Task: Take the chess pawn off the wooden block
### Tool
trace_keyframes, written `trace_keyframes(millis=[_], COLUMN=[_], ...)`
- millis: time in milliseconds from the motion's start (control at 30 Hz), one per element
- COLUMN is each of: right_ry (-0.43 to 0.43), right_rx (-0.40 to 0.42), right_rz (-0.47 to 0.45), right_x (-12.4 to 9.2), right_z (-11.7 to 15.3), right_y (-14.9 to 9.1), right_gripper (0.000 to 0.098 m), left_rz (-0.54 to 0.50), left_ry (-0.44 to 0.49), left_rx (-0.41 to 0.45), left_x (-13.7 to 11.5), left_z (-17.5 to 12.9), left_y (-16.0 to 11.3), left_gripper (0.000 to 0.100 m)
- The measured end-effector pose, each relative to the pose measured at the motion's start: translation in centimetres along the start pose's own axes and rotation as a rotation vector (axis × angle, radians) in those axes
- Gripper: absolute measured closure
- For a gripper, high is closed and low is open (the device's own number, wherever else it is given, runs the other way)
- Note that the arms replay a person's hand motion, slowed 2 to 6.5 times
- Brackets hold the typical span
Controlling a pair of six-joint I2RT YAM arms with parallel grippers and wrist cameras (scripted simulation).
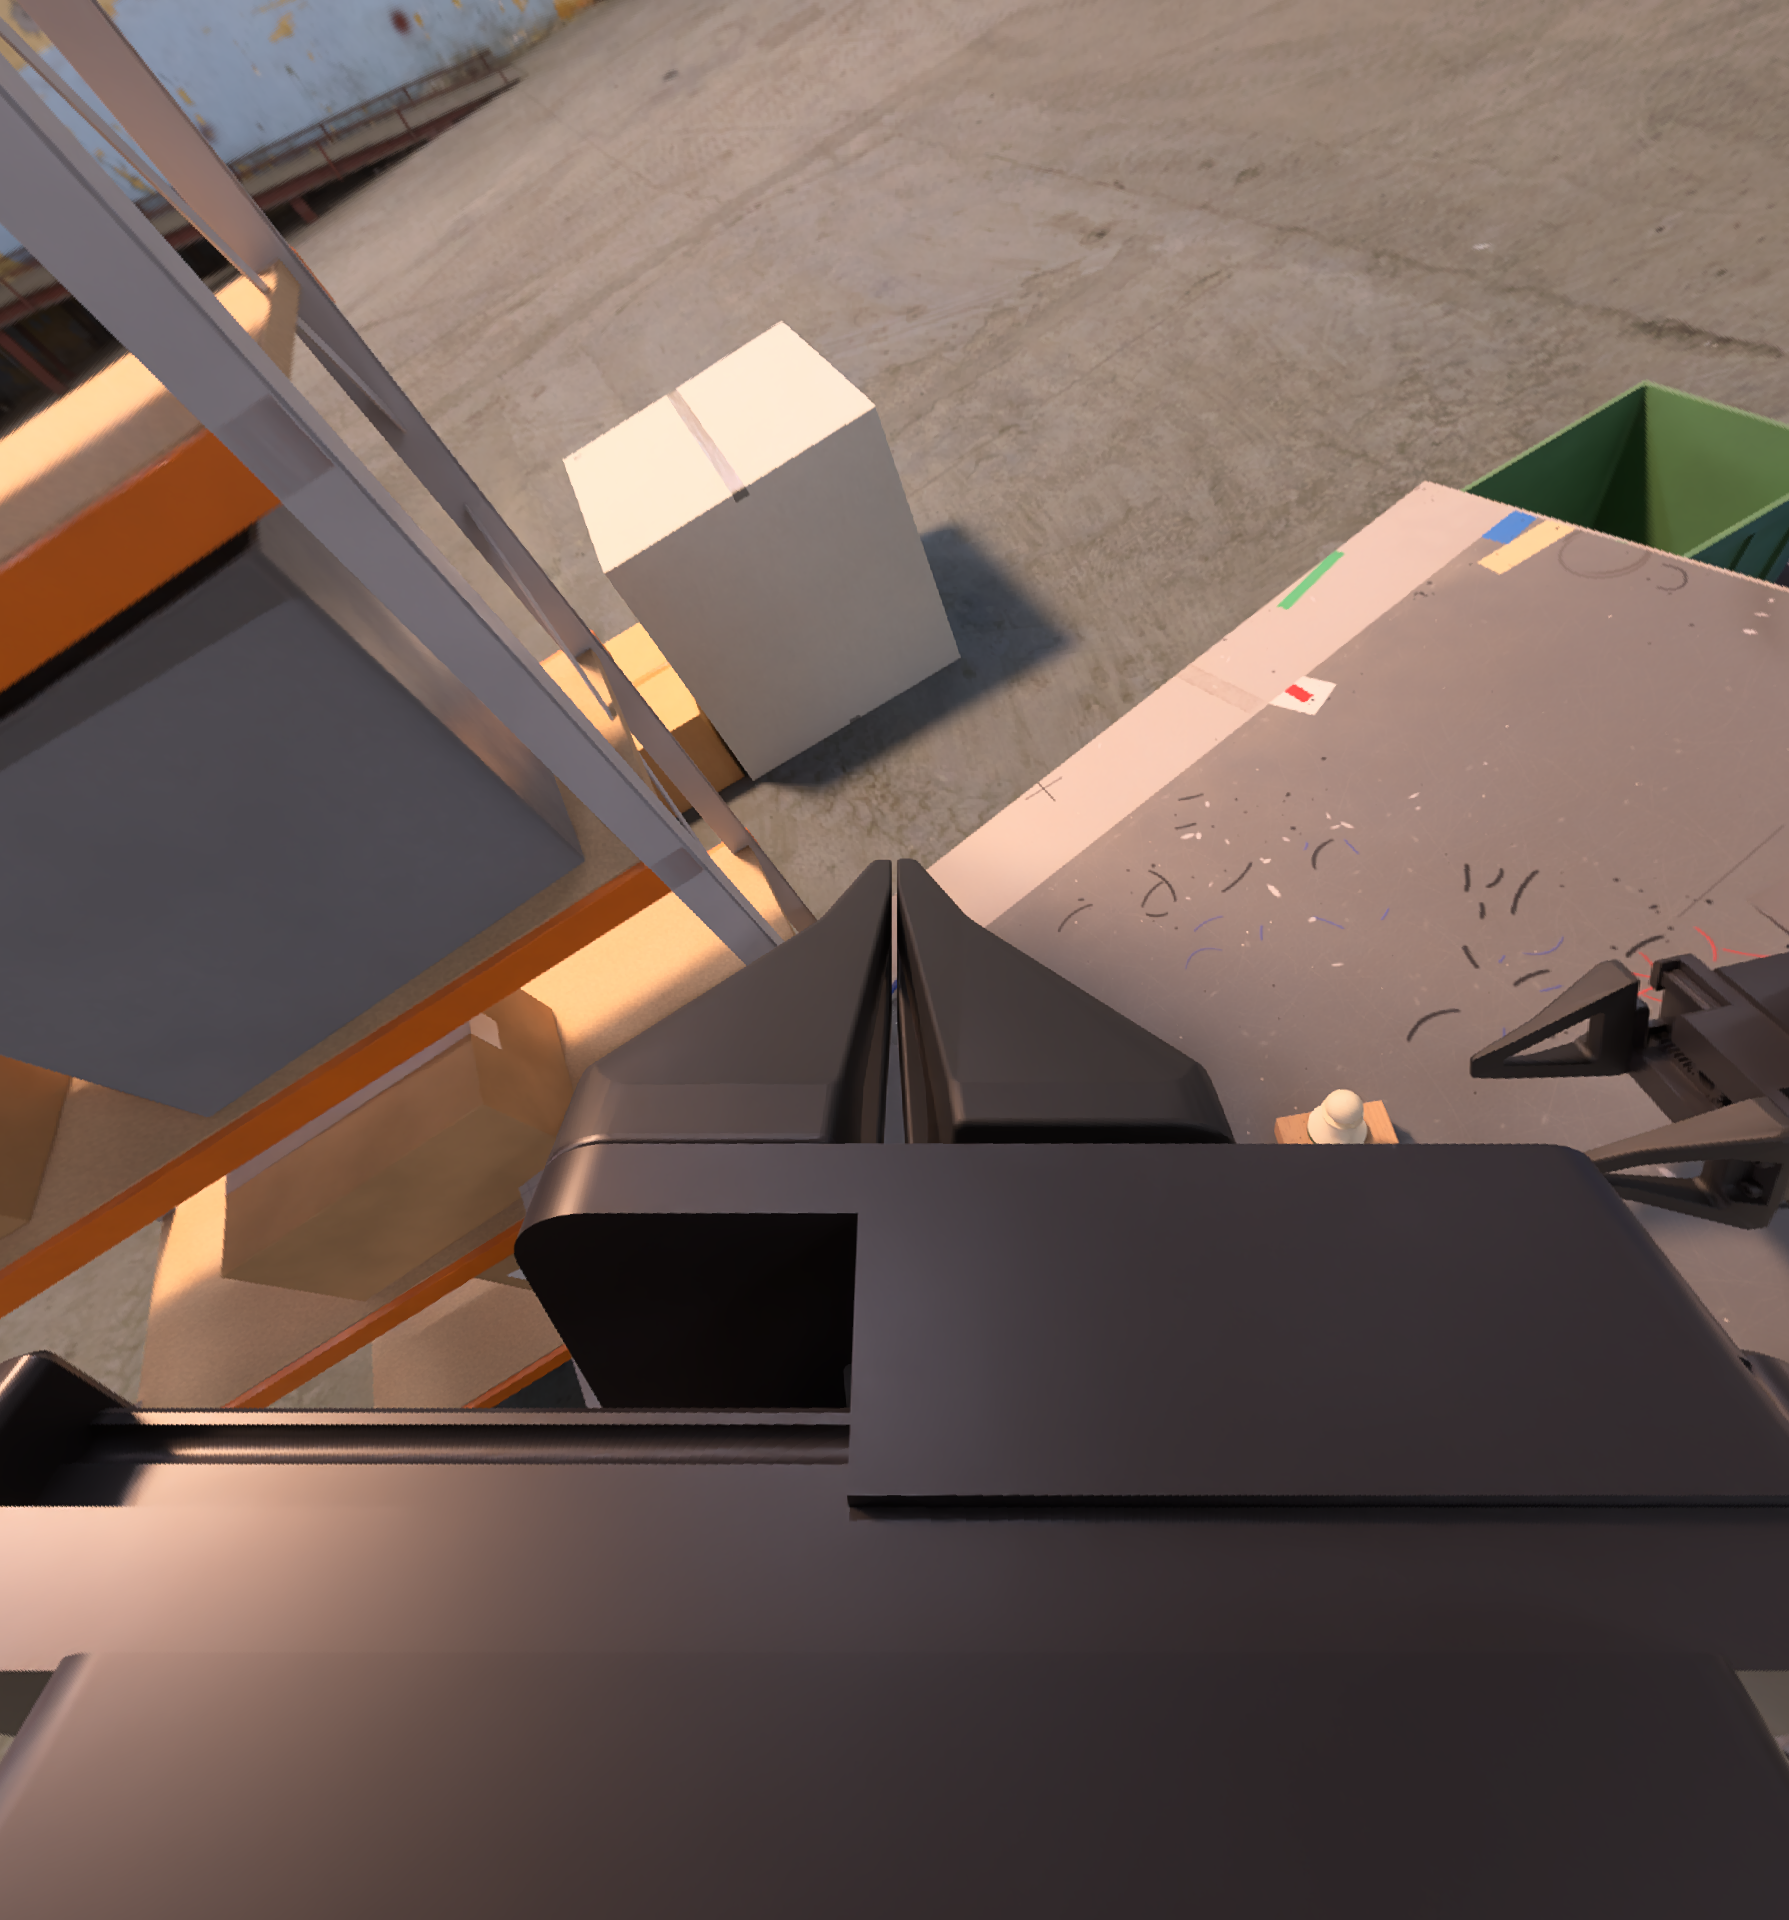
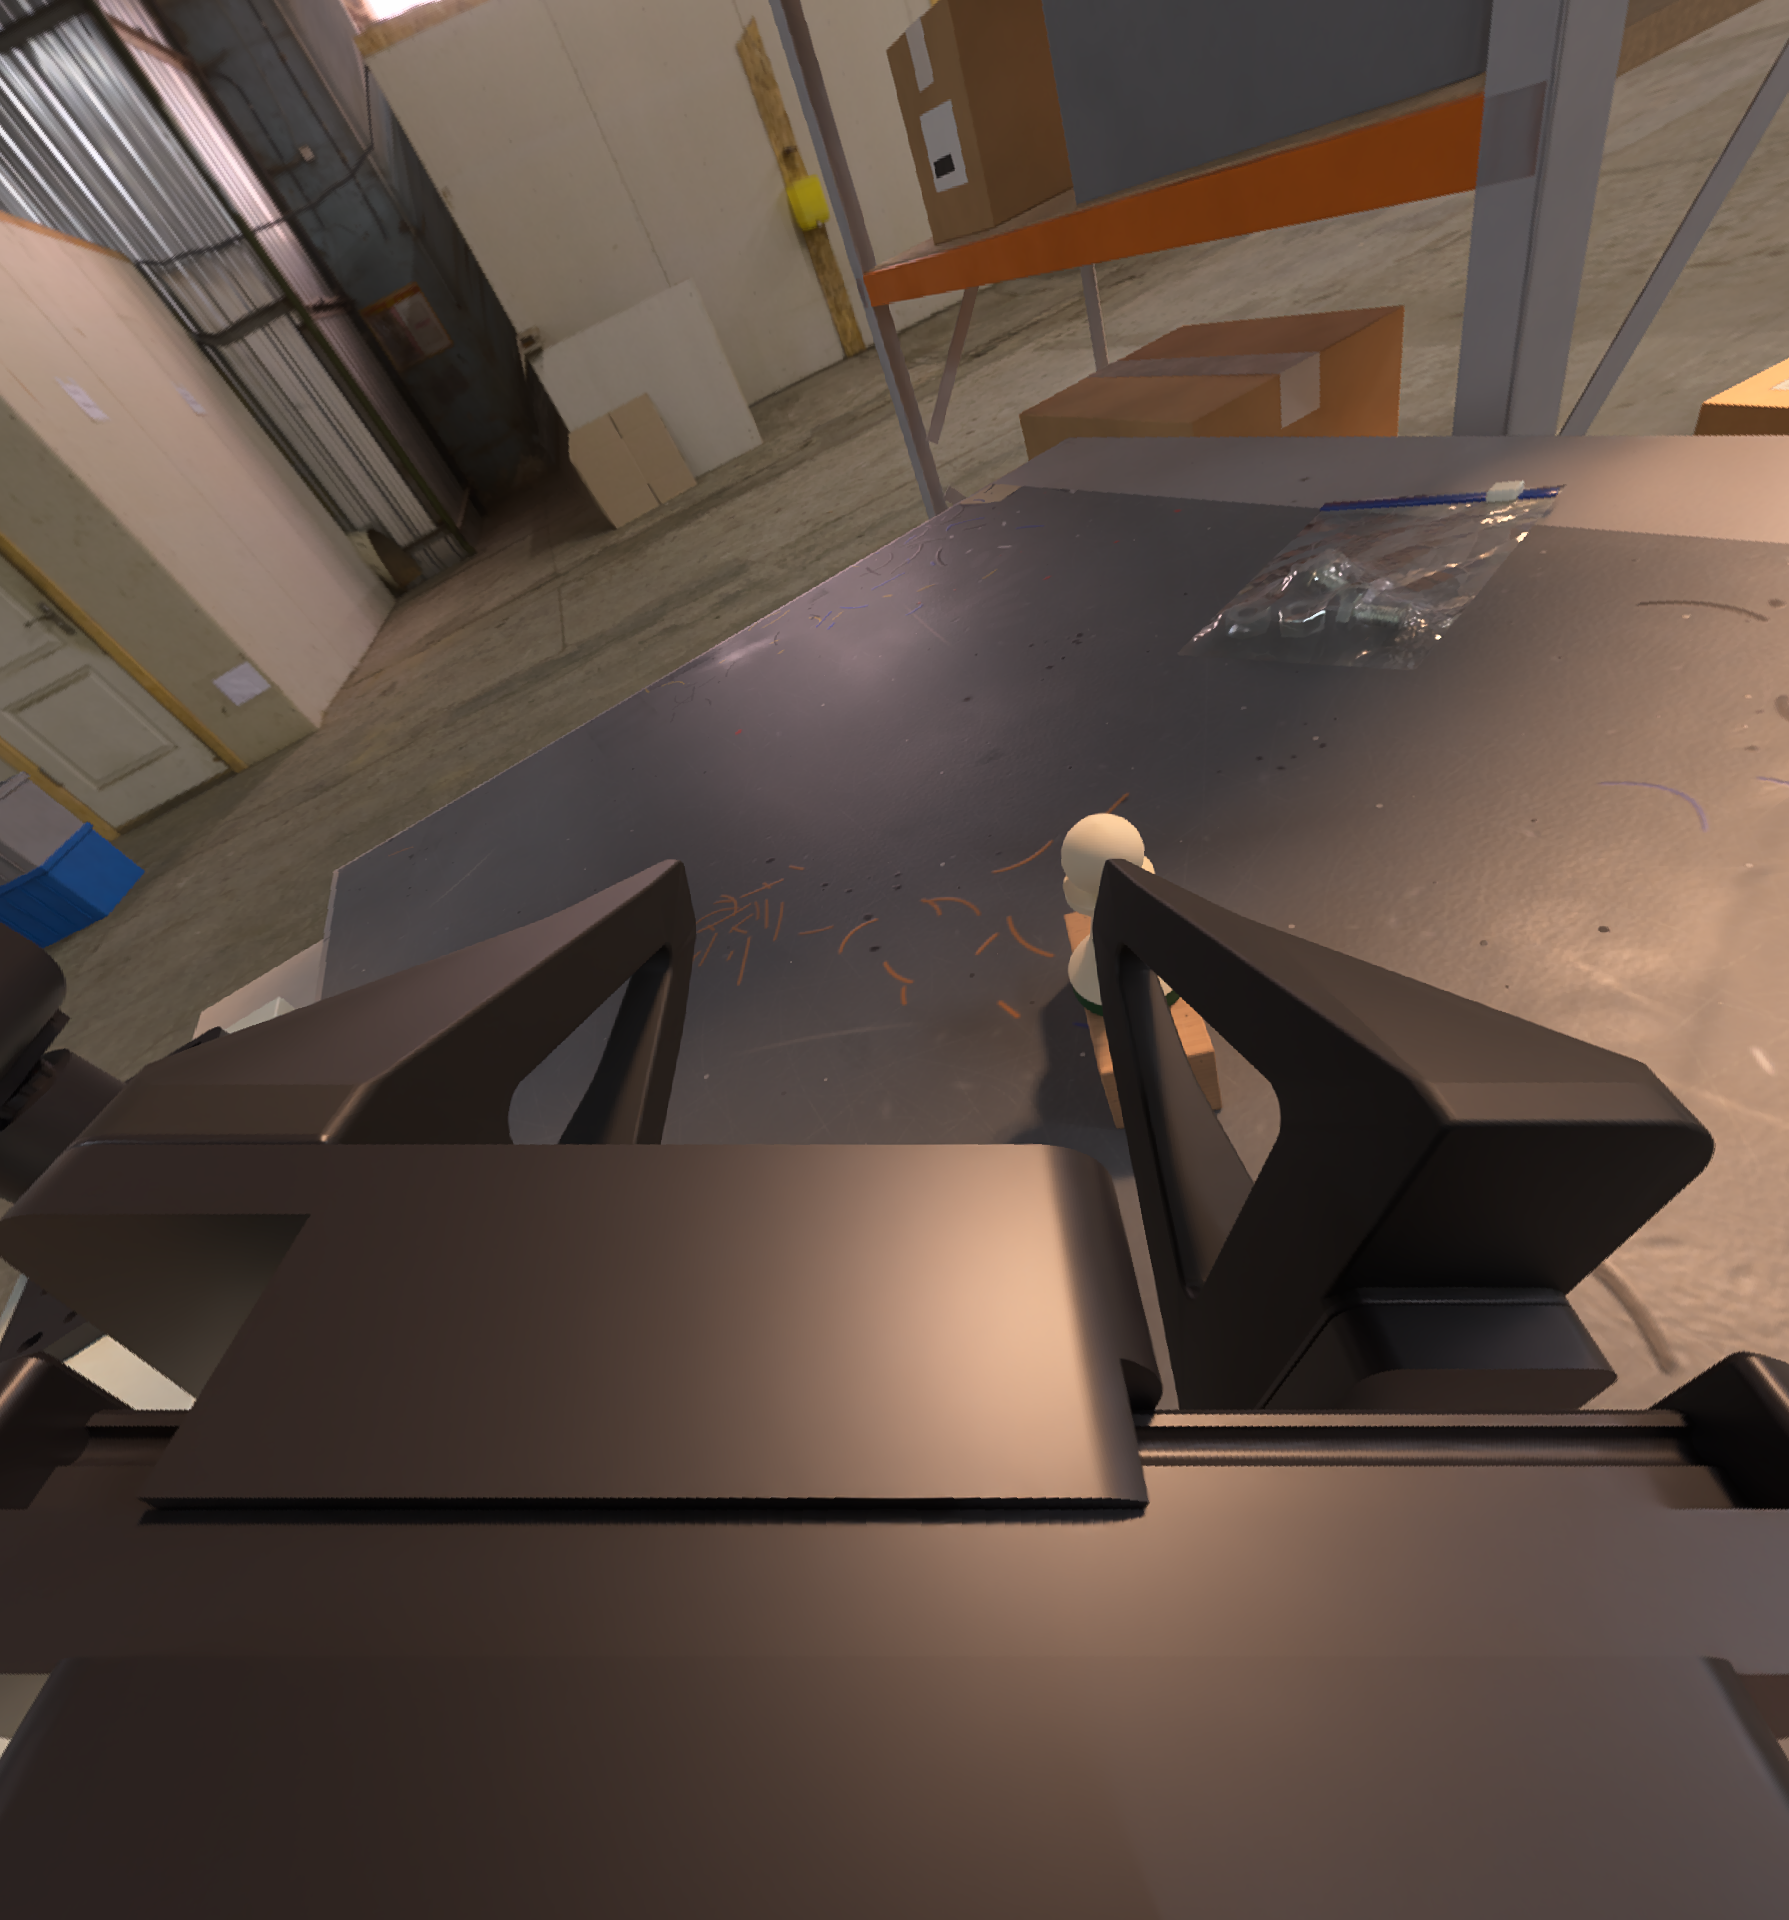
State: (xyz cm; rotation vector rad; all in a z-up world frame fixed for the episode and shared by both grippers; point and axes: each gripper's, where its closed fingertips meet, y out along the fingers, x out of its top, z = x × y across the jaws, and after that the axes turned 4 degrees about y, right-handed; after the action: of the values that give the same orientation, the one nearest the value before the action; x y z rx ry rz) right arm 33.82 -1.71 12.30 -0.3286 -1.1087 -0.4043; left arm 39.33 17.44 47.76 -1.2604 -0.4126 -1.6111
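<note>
A cream chess pawn (image 2: 1100,844) stands upright on a small wooden block (image 2: 1196,1049) on the dark table (image 2: 869,727). My right gripper (image 2: 892,878) is open and empty. The pawn stands just ahead of its right-hand finger (image 2: 1285,1039), which hides the pawn's lower body and part of the block. In the left wrist view the pawn (image 1: 1339,1114) and block (image 1: 1378,1124) show just past my left gripper's body, with the right gripper (image 1: 1539,1107) open to their right. My left gripper (image 1: 895,883) is shut and empty, pointing off the table's edge.
A clear plastic bag of metal parts (image 2: 1368,592) lies far back on the table. Off the table stand a white box (image 1: 765,540), a green bin (image 1: 1679,478), an orange-and-grey shelving rack (image 1: 246,520) and cardboard boxes (image 2: 1233,384).
</note>
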Motion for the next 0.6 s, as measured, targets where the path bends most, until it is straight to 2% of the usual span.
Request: trace_keyframes(millis=[267, 433, 600], right_ry=[0.024, 0.026, 0.024], right_rx=[-0.029, -0.057, -0.076], right_rz=[0.050, 0.115, 0.144], right_x=[-1.6, -2.8, -3.0], right_z=[-0.3, -0.6, -0.8], right_y=[-0.6, -0.1, 0.3], right_gripper=[0.0286, 0.0287, 0.0298], left_rz=[0.083, 0.099, 0.102], left_ry=[-0.032, -0.072, -0.114], left_rx=[-0.100, -0.170, -0.229], left_x=[-6.2, -9.1, -11.6], left_z=[-3.6, -5.6, -7.2], left_y=[4.3, 6.3, 7.7], left_gripper=[0.099, 0.099, 0.099])
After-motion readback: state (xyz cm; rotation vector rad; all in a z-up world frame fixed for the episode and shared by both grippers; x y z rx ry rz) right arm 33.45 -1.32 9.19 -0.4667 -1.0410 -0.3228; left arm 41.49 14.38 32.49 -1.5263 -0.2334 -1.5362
